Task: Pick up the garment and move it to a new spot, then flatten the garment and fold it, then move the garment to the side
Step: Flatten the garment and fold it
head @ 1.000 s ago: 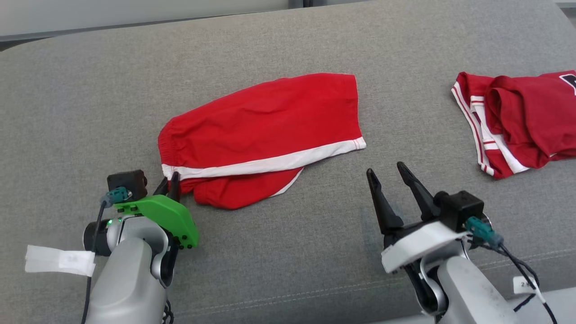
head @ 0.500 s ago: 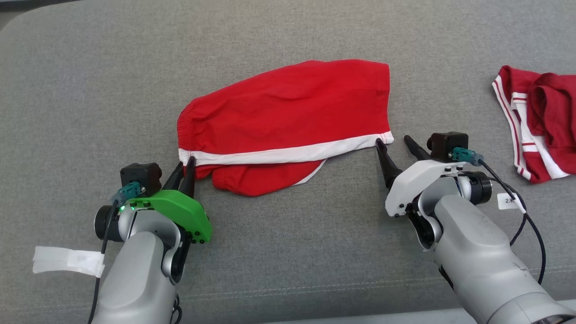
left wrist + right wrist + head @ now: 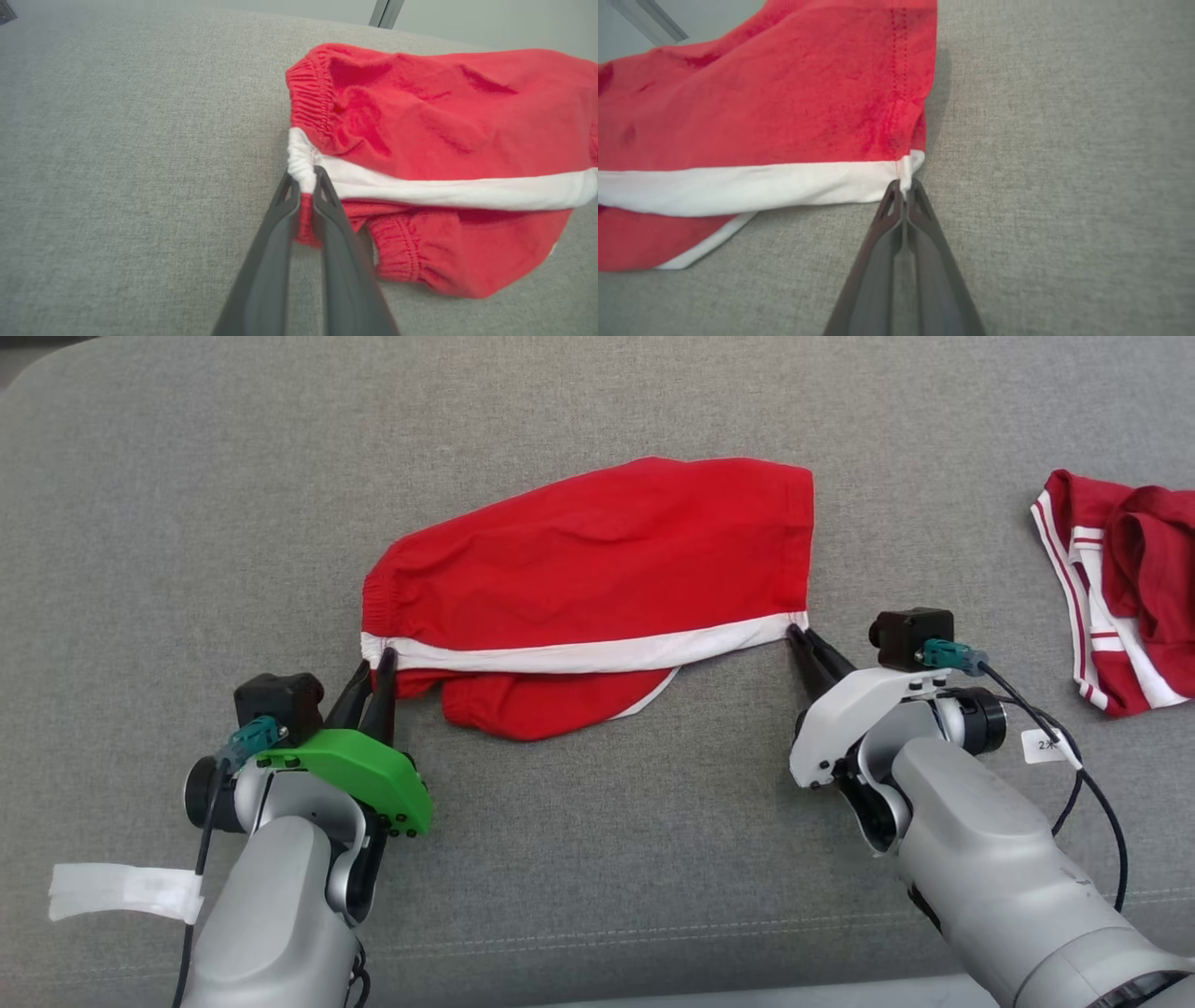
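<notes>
We see the left claw (image 3: 376,661) pinching the red shorts (image 3: 607,569) at the waistband, the right claw (image 3: 800,632) clamped on their hem corner.

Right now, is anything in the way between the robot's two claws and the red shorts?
Nothing visible. The left gripper is shut on the red shorts at the waistband end of the white stripe, the right gripper on its hem end. The other red garment lies apart, far right.
</notes>
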### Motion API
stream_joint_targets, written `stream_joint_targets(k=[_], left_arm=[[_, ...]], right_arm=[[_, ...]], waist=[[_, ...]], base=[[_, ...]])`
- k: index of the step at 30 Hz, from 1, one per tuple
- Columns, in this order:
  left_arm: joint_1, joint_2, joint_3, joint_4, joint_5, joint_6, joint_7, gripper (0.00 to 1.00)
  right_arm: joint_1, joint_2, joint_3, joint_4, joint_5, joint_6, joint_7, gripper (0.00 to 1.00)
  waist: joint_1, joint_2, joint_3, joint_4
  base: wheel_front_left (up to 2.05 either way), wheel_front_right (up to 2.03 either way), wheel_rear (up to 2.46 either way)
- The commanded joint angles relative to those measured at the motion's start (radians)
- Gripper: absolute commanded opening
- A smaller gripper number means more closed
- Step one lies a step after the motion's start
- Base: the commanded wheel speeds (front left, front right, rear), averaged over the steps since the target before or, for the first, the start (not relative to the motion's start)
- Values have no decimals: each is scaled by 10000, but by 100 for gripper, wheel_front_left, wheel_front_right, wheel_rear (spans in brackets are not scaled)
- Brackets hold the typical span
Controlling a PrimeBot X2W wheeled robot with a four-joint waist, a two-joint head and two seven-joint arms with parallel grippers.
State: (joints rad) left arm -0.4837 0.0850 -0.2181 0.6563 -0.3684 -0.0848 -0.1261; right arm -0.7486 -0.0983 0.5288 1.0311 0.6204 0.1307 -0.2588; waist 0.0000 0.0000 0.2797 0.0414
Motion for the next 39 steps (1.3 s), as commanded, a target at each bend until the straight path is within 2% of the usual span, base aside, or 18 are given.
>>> stream_joint_targets(k=[1, 7, 11, 15, 19, 23, 30, 33, 39], left_arm=[[53, 99, 24, -65, -39, 5, -83, 0], [232, 226, 100, -922, -484, -226, -403, 0], [398, 442, 80, -2046, -1074, -378, -144, 0], [512, 721, 132, -3555, -1887, -446, 554, 0], [441, 995, 270, -5108, -3079, -457, 1814, 0], [82, 1238, 608, -6462, -4249, -410, 3044, 0], [-926, 1506, 951, -8073, -5420, 169, 4743, 0], [-1334, 1615, 886, -8307, -5499, 335, 5163, 0], [-1839, 1564, 646, -8004, -5570, 336, 5520, 0]], right_arm=[[56, -97, 11, -99, 92, -3, -68, 0], [401, -685, -481, -1936, 323, -3, -61, 0], [644, -993, -1083, -3380, 102, -3, -63, 0], [759, -1169, -1565, -4633, -229, -3, -65, 0], [684, -1306, -1809, -5450, -287, -3, -65, 0], [461, -1525, -1898, -5881, -162, -3, -64, 0], [-308, -2128, -2106, -6215, -161, -6, -65, 0], [-650, -2271, -2216, -6392, -288, -6, -65, 0], [-1086, -2287, -2222, -6344, -464, -4, -59, 0]], waist=[[0, 0, -59, -45], [0, 0, -521, -227], [0, 0, -1017, -405], [0, 0, -1599, -574], [0, 0, -2180, -718], [0, 0, -2687, -843], [0, 0, -3044, -996], [0, 0, -3095, -1039], [0, 0, -3023, -1123]], base=[[0, 0, 0], [0, 0, 0], [0, 0, 0], [0, 0, 0], [0, 0, 0], [0, 0, 0], [0, 0, 0], [0, 0, 0], [0, 0, 0]])
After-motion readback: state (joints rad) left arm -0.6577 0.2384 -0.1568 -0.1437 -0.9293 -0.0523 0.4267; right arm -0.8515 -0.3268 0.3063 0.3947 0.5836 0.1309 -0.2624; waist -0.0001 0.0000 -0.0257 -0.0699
